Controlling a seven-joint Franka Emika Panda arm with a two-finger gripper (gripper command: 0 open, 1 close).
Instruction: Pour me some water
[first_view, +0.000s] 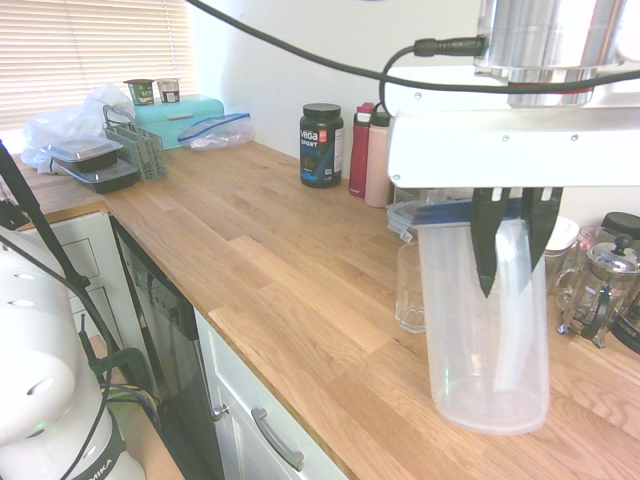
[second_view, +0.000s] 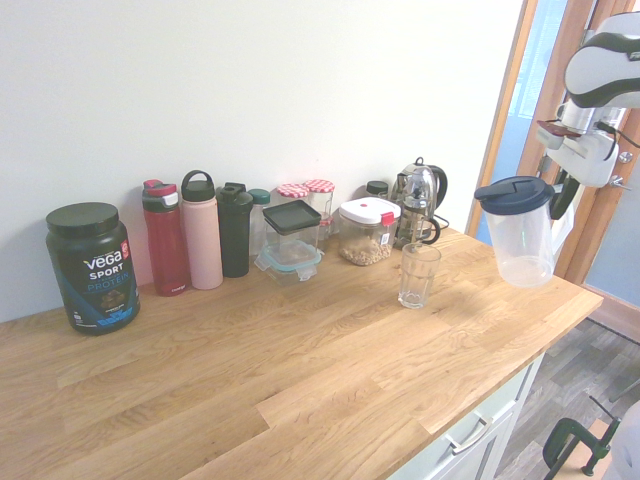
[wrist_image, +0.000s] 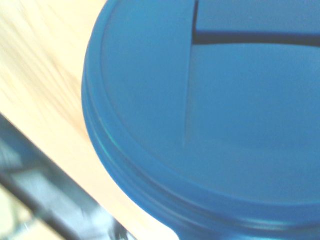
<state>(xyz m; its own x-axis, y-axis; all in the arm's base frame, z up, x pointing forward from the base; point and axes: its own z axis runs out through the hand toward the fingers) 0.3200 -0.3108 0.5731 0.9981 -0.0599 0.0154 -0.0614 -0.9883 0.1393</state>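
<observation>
The jaws (first_view: 513, 240) look clenched on the handle of the blue-lidded pitcher (second_view: 519, 235), right of the second exterior frame, perhaps just above the desk (second_view: 290, 380). The glass (second_view: 418, 276) appears empty; pouring remains.

Open lane: long bare tabletop (second_view: 250, 370) stretch, front of the bottle row, running from tub (second_view: 93, 268) to glass (second_view: 418, 275). Glass in the way, between that lane and pitcher (second_view: 520, 235). Wall side blocked: tub, red bottle (second_view: 166, 240), pink bottle (second_view: 202, 235), black bottle (second_view: 236, 232), containers (second_view: 292, 235), white-lid box (second_view: 368, 232), French press (second_view: 415, 205). Air above glass free.
</observation>
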